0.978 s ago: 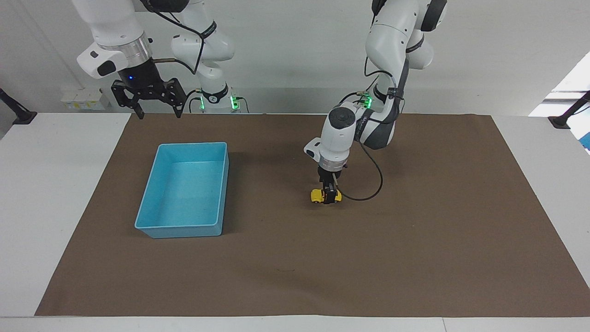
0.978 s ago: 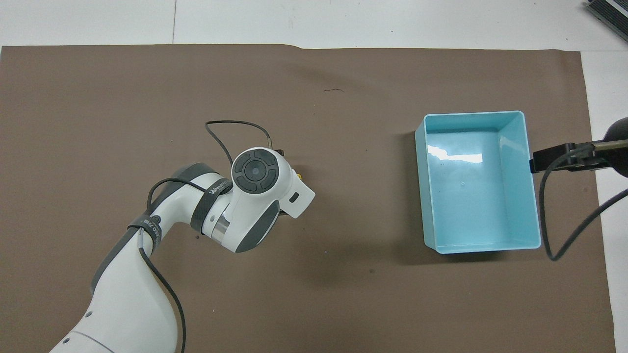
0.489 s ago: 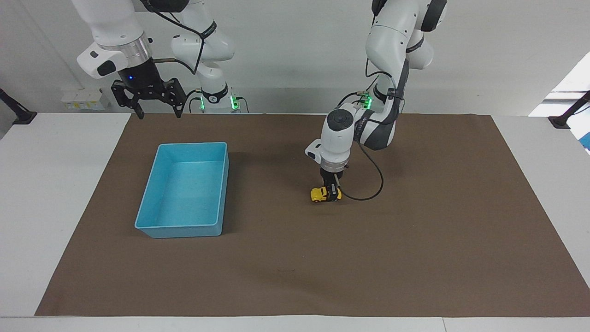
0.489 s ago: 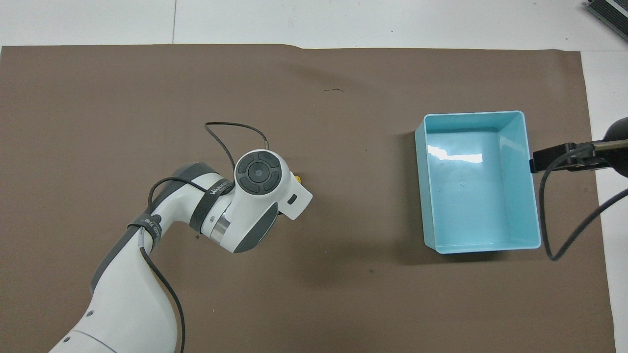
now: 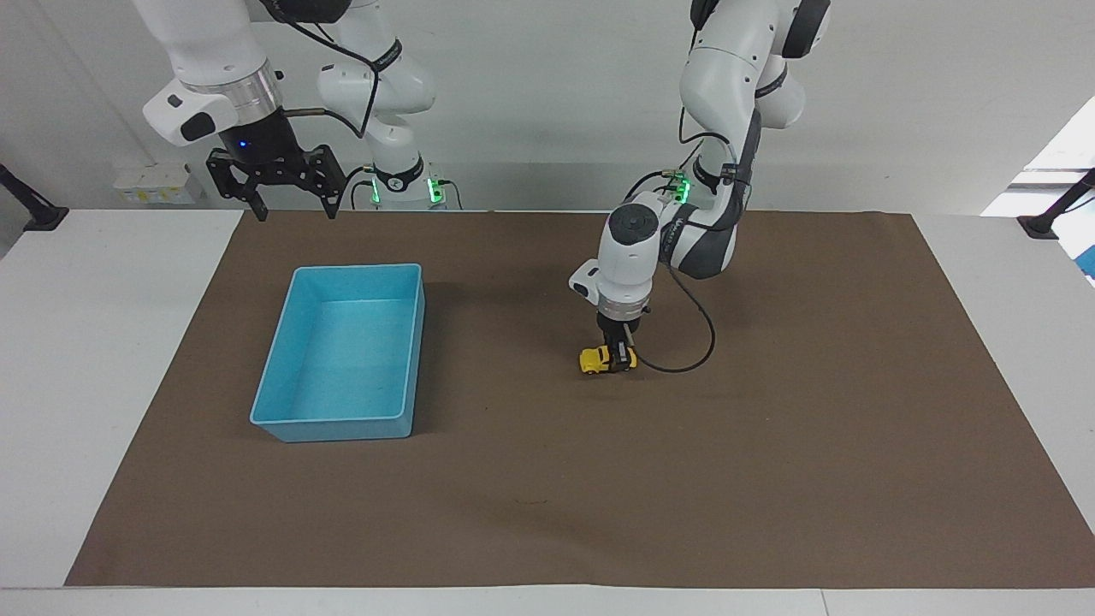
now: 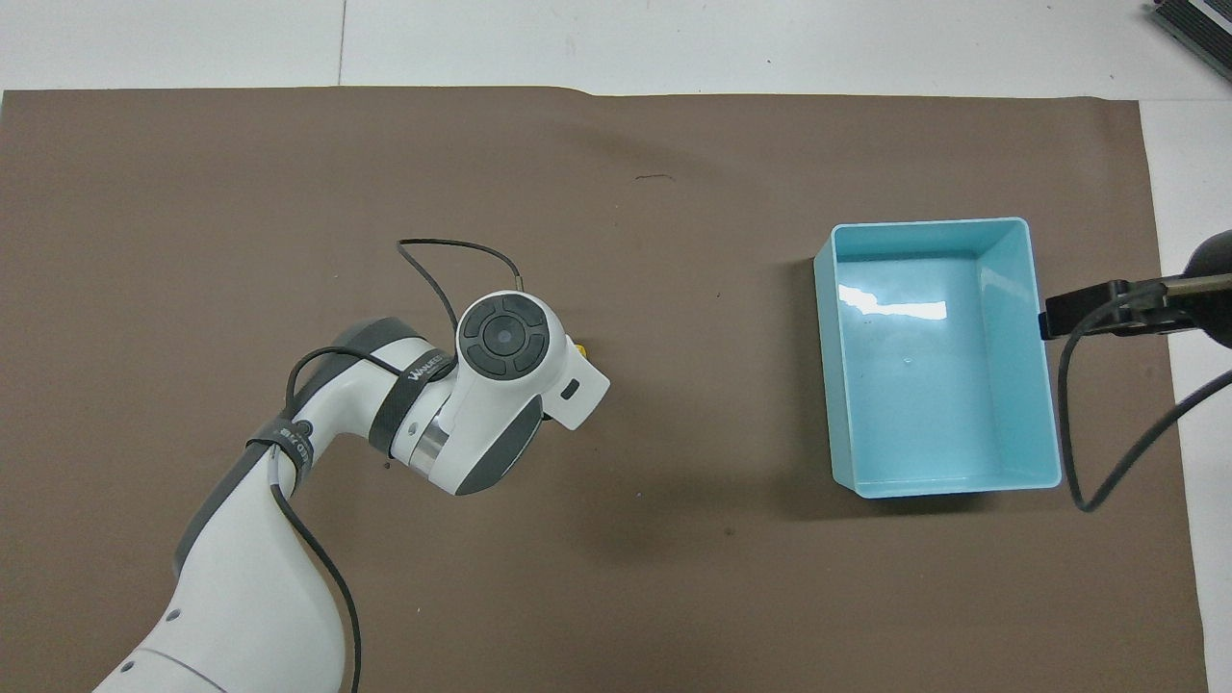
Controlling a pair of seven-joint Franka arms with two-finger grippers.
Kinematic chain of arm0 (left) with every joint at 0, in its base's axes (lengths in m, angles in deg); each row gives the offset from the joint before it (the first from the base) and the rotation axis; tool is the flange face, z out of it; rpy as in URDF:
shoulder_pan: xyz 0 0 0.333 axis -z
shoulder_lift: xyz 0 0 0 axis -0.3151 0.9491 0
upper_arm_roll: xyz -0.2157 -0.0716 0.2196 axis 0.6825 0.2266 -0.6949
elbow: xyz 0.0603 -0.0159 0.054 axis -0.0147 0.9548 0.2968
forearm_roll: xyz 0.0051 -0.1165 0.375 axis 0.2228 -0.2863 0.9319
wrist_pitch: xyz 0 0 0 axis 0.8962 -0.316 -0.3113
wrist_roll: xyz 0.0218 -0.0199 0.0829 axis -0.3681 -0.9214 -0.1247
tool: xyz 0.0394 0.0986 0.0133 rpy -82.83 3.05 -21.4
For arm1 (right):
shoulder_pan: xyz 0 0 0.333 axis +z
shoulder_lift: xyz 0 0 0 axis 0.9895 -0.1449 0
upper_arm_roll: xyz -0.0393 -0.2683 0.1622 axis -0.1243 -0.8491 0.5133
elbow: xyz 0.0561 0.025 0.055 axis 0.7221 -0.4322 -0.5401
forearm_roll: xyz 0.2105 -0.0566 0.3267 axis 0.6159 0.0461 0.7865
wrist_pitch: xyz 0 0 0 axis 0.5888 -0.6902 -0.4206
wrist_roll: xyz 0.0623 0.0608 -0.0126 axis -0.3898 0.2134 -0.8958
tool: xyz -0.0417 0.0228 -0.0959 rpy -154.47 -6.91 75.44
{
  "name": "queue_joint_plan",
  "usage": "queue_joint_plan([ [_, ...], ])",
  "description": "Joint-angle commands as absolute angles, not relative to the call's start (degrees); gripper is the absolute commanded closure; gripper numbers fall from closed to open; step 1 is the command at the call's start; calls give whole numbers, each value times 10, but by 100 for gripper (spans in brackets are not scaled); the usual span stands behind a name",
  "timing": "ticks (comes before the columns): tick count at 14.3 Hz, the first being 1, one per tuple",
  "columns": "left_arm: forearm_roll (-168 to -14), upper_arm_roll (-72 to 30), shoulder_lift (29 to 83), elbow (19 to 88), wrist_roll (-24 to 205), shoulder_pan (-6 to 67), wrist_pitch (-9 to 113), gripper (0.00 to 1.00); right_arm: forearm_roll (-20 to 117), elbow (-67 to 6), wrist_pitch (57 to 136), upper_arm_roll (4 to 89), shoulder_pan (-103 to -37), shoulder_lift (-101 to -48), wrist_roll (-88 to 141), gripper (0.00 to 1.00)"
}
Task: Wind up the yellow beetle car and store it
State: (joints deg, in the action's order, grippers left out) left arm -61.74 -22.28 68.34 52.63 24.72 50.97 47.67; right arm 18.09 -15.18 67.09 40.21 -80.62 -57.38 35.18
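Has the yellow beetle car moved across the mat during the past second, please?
No: the yellow beetle car, held in the left end effector, stayed in about the same place.

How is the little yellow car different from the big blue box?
The yellow beetle car is tiny and rounded; the light blue bin is far bigger and rectangular. The car is gripped by the left gripper; the bin stands alone, with the open right gripper waiting up near its robot-side end. The car is near the middle of the brown mat, the bin toward the right arm's end. Both are on the mat.
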Motion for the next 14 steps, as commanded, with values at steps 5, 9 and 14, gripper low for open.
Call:
queue_joint_plan([
  [5, -604, -228, 668, 563, 195, 476, 479, 100, 194, -145, 664, 406, -814, -576, 356, 0],
  [9, -604, -229, 668, 566, 156, 450, 472, 100, 194, -145, 665, 406, -815, -576, 356, 0],
  [14, -604, -229, 668, 572, 129, 410, 470, 100, 195, -145, 665, 406, -815, -576, 356, 0],
])
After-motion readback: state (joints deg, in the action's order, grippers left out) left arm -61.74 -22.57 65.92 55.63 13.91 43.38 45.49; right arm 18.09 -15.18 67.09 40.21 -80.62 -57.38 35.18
